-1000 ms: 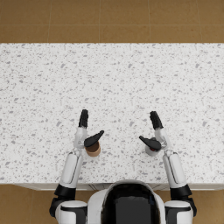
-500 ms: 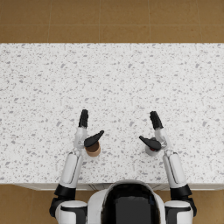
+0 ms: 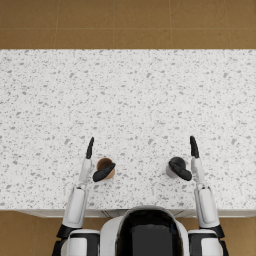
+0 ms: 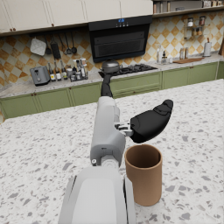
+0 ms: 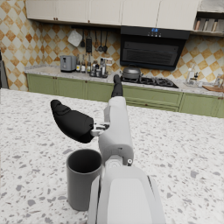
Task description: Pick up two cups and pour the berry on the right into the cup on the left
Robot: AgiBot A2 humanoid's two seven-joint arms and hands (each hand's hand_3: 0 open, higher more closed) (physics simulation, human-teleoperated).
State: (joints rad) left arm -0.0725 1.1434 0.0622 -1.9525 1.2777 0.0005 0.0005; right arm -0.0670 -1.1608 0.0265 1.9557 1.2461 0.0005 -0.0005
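A white speckled stone counter (image 3: 130, 110) fills most of the head view, with brown tiled floor (image 3: 125, 22) beyond its far edge. Two white robot arms reach onto the counter's near part, each ending in a dark hand.

The left hand (image 3: 95, 162) is open and holds nothing. Its fingers (image 3: 90, 148) point straight ahead, away from the robot, and its thumb (image 3: 103, 173) sticks out sideways toward the other arm. A brown cup (image 3: 105, 167) stands upright on the counter just beside this hand, on its thumb side. The thumb hangs over the cup's open rim. From the left wrist view, the brown cup (image 4: 144, 173) sits right next to the forearm, below the thumb (image 4: 151, 121), with a gap between them. Whether the palm touches the cup's side cannot be told.

The right hand (image 3: 187, 159) mirrors this. It is open and empty, fingers straight ahead, thumb (image 3: 180, 170) pointing inward. A dark grey cup (image 3: 173, 168) stands upright just beside it, under the thumb. In the right wrist view the grey cup (image 5: 83, 178) stands close against the forearm, and the thumb (image 5: 71, 121) hovers above its rim without touching. The cup's inside looks dark; no berry can be made out.

The two cups stand well apart, between the two hands. Both wrist views show a kitchen behind the counter, with green cabinets (image 4: 57, 98), a stove and a black range hood (image 5: 153, 49).
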